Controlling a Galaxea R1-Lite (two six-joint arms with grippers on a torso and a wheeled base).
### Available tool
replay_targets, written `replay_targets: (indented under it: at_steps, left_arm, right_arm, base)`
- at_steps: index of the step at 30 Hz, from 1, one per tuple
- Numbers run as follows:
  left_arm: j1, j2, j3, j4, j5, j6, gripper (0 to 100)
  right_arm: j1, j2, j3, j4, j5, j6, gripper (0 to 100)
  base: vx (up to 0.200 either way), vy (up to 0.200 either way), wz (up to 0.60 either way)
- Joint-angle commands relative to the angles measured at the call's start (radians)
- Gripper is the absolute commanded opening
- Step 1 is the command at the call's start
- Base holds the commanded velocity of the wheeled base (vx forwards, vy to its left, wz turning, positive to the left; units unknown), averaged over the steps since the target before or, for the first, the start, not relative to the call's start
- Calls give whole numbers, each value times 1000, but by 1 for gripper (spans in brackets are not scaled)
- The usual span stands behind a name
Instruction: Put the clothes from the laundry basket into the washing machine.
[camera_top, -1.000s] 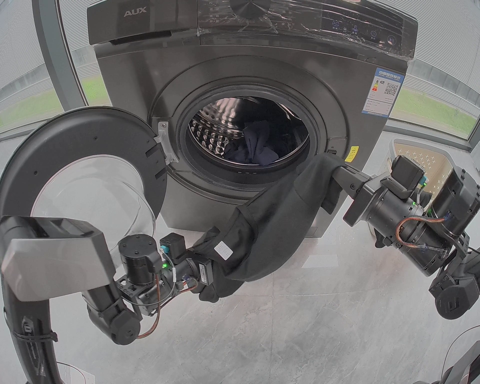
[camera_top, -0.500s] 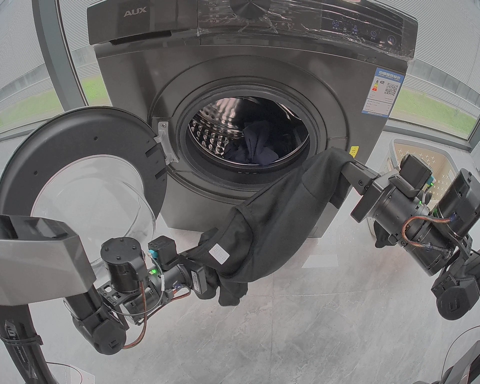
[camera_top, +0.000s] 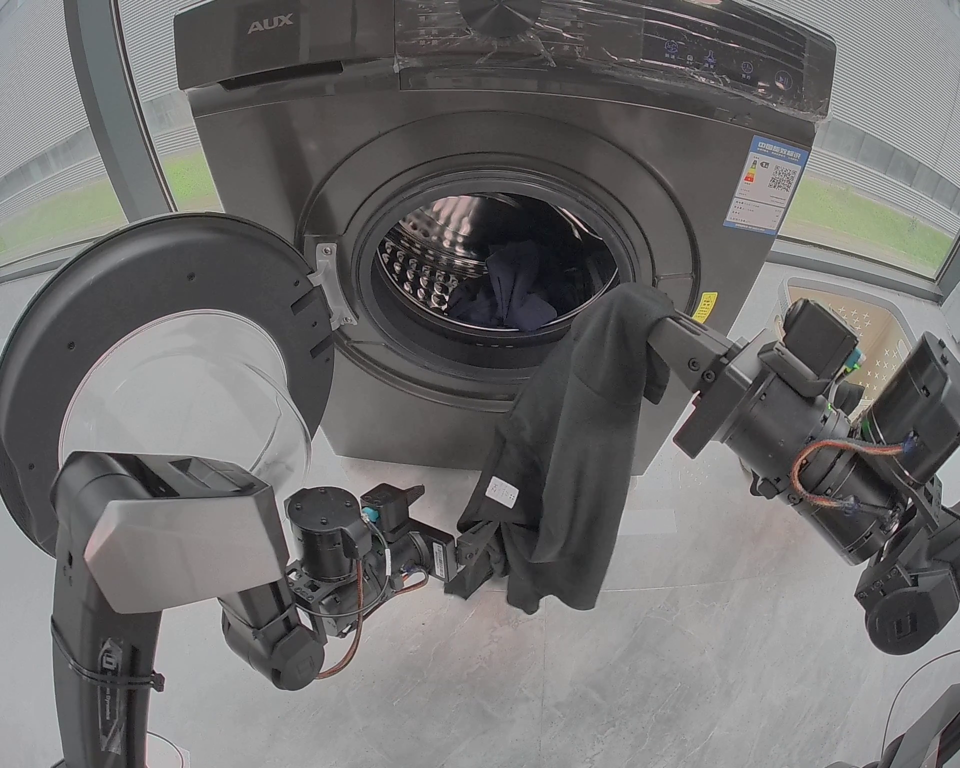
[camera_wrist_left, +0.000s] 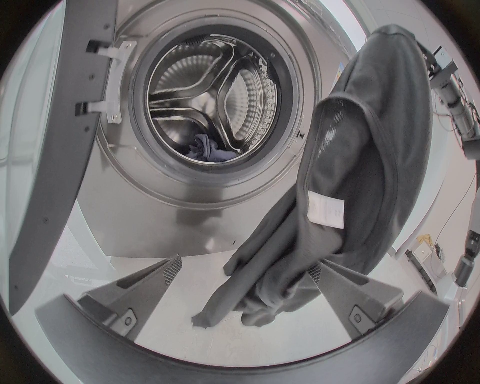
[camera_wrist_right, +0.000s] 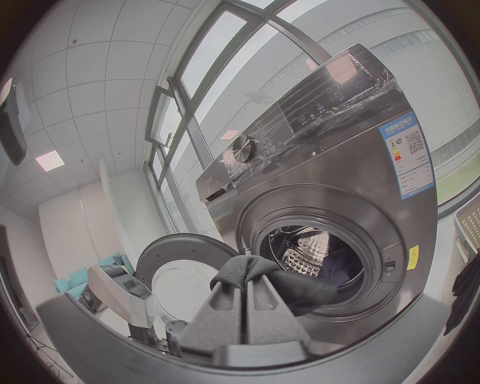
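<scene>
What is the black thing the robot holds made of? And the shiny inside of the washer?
The dark garment looks like soft, matte knit cloth: it droops in folds and carries a sewn white label. The drum looks like polished metal, probably stainless steel: it mirrors light and has rows of small holes.

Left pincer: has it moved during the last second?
Yes. The left pincer slid towards the robot's right, closer to beneath the washing machine opening, and has released the dark garment.
</scene>
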Motion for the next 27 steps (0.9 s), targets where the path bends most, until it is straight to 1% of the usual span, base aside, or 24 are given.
replay_targets:
  at_steps: [1, 16, 24, 27]
  left_arm:
    - [5, 112, -60, 0, 2, -2, 100]
    - [2, 157, -120, 2, -1, -1, 100]
    - [37, 190, -213, 31, 1, 1, 100]
    - [46, 196, -246, 43, -1, 1, 100]
  right_arm:
    - [28, 0, -6, 3, 0, 0, 0]
    - [27, -5, 0, 3, 0, 0, 0]
    - [33, -28, 30, 5, 0, -2, 0]
    - [47, -40, 47, 6, 2, -2, 0]
  base:
    - [0, 0, 0]
    - [0, 0, 0]
    - [0, 0, 0]
    - [0, 0, 0]
